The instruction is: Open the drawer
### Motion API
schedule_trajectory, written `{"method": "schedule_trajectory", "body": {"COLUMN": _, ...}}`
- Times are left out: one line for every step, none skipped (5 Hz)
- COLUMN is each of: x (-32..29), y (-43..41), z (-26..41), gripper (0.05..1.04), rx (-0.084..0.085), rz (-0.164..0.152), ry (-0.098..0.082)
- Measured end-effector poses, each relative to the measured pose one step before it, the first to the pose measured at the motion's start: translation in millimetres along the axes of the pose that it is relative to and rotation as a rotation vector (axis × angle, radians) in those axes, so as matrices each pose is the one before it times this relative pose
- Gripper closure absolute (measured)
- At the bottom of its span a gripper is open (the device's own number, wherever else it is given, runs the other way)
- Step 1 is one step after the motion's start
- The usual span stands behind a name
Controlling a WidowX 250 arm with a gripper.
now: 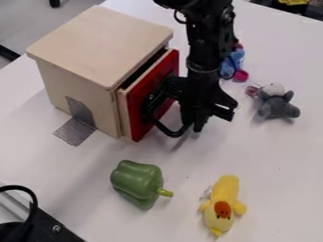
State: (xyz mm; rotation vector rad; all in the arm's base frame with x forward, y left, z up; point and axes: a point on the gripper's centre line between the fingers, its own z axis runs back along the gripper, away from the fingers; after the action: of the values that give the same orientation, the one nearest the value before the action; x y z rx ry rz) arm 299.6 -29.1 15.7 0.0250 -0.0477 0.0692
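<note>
The wooden box point(101, 45) stands at the upper left, with its drawer's red front point(140, 111) facing right. A narrow dark gap shows between the drawer front and the box body, so the drawer stands slightly out. A black curved handle point(166, 131) sticks out from the red front. My gripper point(198, 122) hangs down just right of the drawer, low over the table, at the outer end of the handle. Black arm parts cover some of the red front and the handle's upper part. Whether gripper and handle touch is unclear.
On the white table point(277, 156), a green pepper point(137, 182) lies in front of the box, a yellow duck toy point(224, 203) at lower right, a grey plush point(277, 101) at right. A blue and pink toy point(234, 64) sits behind the arm. Tape point(77, 130) holds the box.
</note>
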Motion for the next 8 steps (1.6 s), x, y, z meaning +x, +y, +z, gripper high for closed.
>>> {"method": "schedule_trajectory", "body": {"x": -5.13, "y": -24.98, "z": 0.76, "gripper": 0.961, "rx": -0.0272, "rz": -0.033, "ry": 0.003}}
{"method": "schedule_trajectory", "body": {"x": -3.34, "y": -12.02, "z": -0.35, "gripper": 0.961, "rx": -0.0094, "rz": -0.0113, "ry": 0.0053}}
{"method": "schedule_trajectory", "body": {"x": -2.0, "y": -8.12, "z": 0.45, "gripper": 0.961, "rx": -0.0046, "rz": 0.0017, "ry": -0.0003}}
{"method": "schedule_trajectory", "body": {"x": 1.14, "y": -7.59, "z": 1.76, "gripper": 0.961, "rx": -0.0192, "rz": 0.0094, "ry": -0.0008}}
{"method": "schedule_trajectory", "body": {"x": 3.32, "y": -4.44, "z": 1.88, "gripper": 0.961, "rx": -0.0196, "rz": 0.0278, "ry": 0.0057}}
{"method": "schedule_trajectory", "body": {"x": 1.41, "y": -2.97, "z": 1.61, "gripper": 0.935, "rx": -0.0164, "rz": 0.0164, "ry": -0.0031}}
{"method": "schedule_trajectory", "body": {"x": -0.85, "y": 0.08, "z": 0.26, "gripper": 0.701, "rx": -0.009, "rz": 0.049, "ry": -0.0038}}
{"method": "schedule_trajectory", "body": {"x": 2.28, "y": -0.6, "z": 12.54, "gripper": 0.382, "rx": -0.0058, "rz": 0.0035, "ry": -0.04}}
